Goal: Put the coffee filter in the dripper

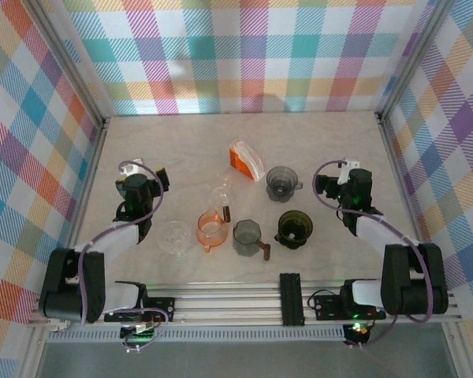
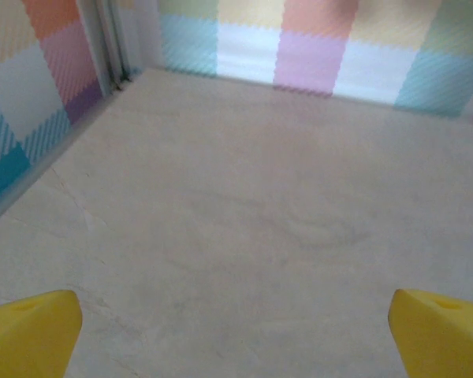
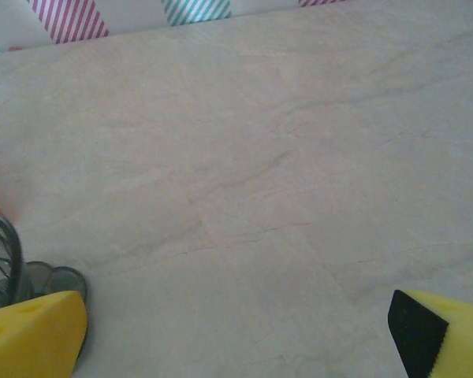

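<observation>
The coffee filters are a white stack in an orange holder (image 1: 245, 160) lying at the table's middle back. Several drippers stand in front of it: a smoky grey one (image 1: 283, 182), a dark one (image 1: 294, 228), a grey faceted one with a handle (image 1: 247, 237), an orange one (image 1: 210, 230) and a clear one (image 1: 174, 238). My left gripper (image 1: 158, 176) is open over bare table (image 2: 236, 197) to the left of them. My right gripper (image 1: 329, 183) is open just right of the smoky grey dripper (image 3: 1, 260), whose rim shows beside my left fingertip (image 3: 31, 335).
A small glass server with a brown handle (image 1: 221, 198) stands among the drippers. Plaid walls (image 1: 244, 55) close the table on three sides. A metal rail (image 1: 244, 303) runs along the near edge by the arm bases.
</observation>
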### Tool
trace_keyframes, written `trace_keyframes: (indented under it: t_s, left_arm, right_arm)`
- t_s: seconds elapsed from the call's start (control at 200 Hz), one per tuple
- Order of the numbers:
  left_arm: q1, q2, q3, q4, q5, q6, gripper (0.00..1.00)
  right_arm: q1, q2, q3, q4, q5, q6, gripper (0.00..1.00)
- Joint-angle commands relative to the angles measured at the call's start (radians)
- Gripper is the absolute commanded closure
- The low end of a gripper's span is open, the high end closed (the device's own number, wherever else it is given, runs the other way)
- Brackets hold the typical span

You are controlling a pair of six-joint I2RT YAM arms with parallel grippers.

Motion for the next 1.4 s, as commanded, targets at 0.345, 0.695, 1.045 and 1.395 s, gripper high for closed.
trace_keyframes:
  t_s: [0.345,0.695,1.045,1.395]
  left_arm:
    - [0.011,-0.072,0.424,-0.85,-0.095,-0.679,0.0]
    - [-0.024,-0.315,0.307,-0.828,0.378,-0.684,0.02]
    - [-0.189,-0.557,0.231,-0.973,0.42,-0.649,0.01]
    - [-0.227,-0.628,0.148,-0.987,0.499,-0.673,0.02]
  right_arm:
    - [0.023,-0.209,0.091,-0.402,0.256,0.617,0.01]
    - [0.173,-0.255,0.156,-0.526,-0.231,0.381,0.01]
    - [0.613,-0.005,0.326,-0.629,-0.226,0.202,0.01]
    - [0.75,0.179,0.382,-0.642,-0.241,0.158,0.07]
